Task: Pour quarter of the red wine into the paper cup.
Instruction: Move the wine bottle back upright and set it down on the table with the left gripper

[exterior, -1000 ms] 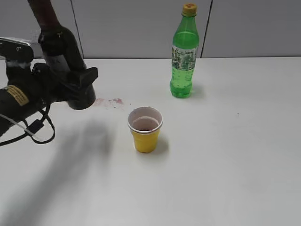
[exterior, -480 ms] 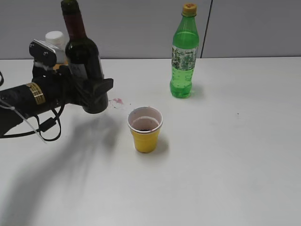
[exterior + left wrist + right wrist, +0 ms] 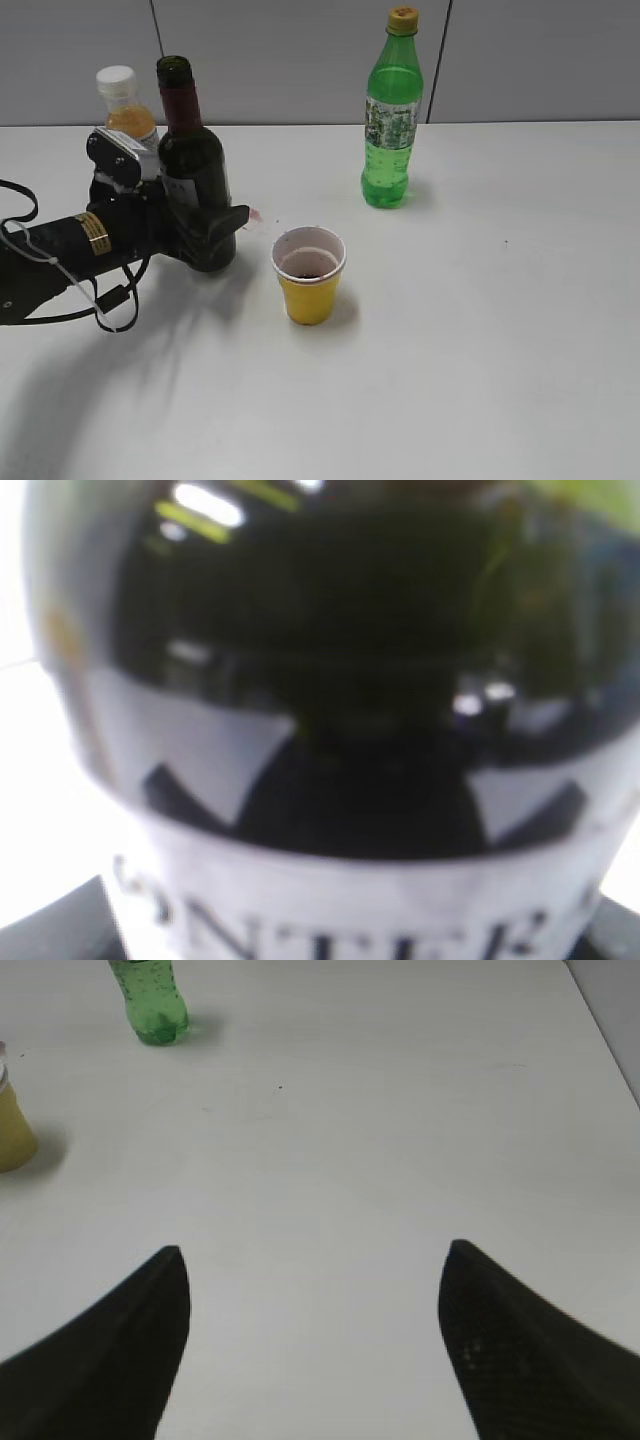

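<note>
At the far left of the exterior view stands one orange juice bottle (image 3: 126,105) with a white cap, at the back of the white desk (image 3: 480,340), partly hidden behind the arm. Just in front of it the left tool (image 3: 205,235) is clenched round the lower body of the red wine (image 3: 190,160), a single dark glass bottle with an open mouth and a dark red neck. The bottle is upright and low over the desk, its base showing below the tool's fingers, but whether it rests on the surface cannot be told. The left wrist view is filled by the same bottle (image 3: 330,710), its white label with dark lettering pressed close to the lens, which fits a firm grasp at label height. Held upright like this, the wine cannot spill; it looks like a bottle being set aside, not tipped.

Right of the bottle and near it, but apart, sits the one paper cup (image 3: 309,274), yellow with a white rim, upright, with a little dark liquid at the bottom. Judging by that, the pour seems made, though the share cannot be gauged. A faint pinkish stain marks the desk between bottle and cup.

Farther right, toward the back, stands one green soda bottle (image 3: 392,110) with a yellow cap, well clear.

The right tool (image 3: 315,1345) is released, its fingers spread wide over bare desk, grasping nothing.
</note>
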